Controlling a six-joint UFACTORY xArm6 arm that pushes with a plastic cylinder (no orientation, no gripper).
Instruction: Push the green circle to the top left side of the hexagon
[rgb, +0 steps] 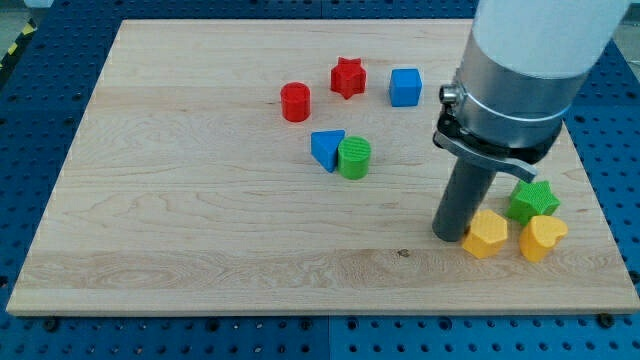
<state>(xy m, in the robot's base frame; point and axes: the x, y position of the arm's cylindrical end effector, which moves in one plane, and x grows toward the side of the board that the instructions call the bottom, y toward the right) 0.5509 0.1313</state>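
Observation:
The green circle (354, 158) sits near the board's middle, touching the blue triangle (326, 149) on its left. The yellow hexagon (486, 234) lies at the lower right of the board. My tip (449, 234) rests on the board just left of the hexagon, touching or nearly touching it, and well to the lower right of the green circle.
A yellow heart (542, 238) lies right of the hexagon and a green star (533, 201) above it. A red circle (295, 102), a red star (348, 77) and a blue cube (405, 87) lie near the top middle. The wooden board (180, 240) ends close below the yellow blocks.

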